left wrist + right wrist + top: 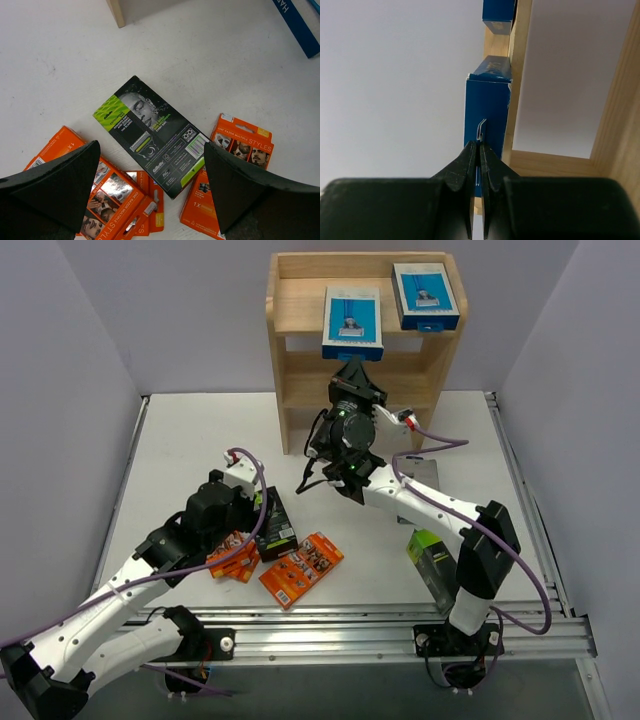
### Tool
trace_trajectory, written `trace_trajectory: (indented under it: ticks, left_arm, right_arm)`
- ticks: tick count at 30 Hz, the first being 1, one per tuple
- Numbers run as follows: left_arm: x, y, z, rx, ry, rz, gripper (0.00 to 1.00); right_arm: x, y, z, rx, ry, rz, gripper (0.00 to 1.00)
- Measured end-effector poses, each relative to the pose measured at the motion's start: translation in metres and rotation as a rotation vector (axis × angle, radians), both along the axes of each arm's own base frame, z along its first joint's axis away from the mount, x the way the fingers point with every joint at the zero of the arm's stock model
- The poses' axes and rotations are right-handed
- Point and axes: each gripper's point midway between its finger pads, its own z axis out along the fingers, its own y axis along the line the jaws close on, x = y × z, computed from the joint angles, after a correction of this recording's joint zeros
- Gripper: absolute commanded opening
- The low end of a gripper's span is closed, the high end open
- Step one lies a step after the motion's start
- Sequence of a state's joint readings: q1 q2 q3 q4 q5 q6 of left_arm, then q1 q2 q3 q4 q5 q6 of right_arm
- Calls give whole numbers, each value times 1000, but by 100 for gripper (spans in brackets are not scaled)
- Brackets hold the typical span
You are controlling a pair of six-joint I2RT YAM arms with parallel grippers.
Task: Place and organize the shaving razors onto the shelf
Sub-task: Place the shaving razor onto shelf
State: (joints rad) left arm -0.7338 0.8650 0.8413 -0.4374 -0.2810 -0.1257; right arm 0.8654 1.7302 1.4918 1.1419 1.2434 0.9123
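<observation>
While the right gripper [479, 150] pinches the hang tab [481, 131] of a blue box [352, 318] at the top front edge of the shelf [300, 302], a second blue box [426, 295] sits at its 2 o'clock. The left gripper [152, 150], spread wide, hovers over a black box [150, 132] among orange packs [242, 145] at 8 o'clock on the table [180, 440].

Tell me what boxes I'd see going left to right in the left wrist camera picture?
Left orange packs → black-and-green box → right orange packs → blue box edge.
</observation>
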Motion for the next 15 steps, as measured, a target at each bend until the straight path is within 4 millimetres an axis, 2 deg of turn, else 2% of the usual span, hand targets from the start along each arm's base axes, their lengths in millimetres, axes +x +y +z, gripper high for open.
trace_trajectory:
  ticks: [10, 15]
  left_arm:
    - [-1, -1, -6, 11, 11, -4, 94]
    - [-1, -1, -6, 11, 11, -4, 94]
  right_arm:
    - [-2, -12, 3, -9, 21, -61, 0]
    - [6, -19, 3, -5, 22, -75, 0]
